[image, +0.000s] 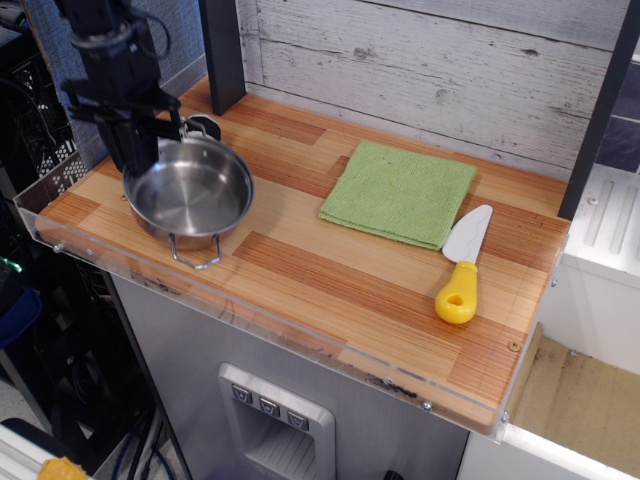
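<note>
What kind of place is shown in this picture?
Probably a mock kitchen counter in a lab: a wooden countertop holds a steel pot, a green cloth and a yellow-handled spatula, and a robot's end effector is at the pot's rim.

Round, shallow pot of shiny stainless steel (190, 190), thin rolled rim. It is tilted toward the near side on the wooden worktop (350, 290), mouth open to the top, with its bare polished inside showing. One wire loop handle juts from the near side, lying over the wood. The pot sits left of the green square cloth (400, 192), apart from it, not touching. The far-left rim is hidden behind the black fingers (135, 150).
</note>
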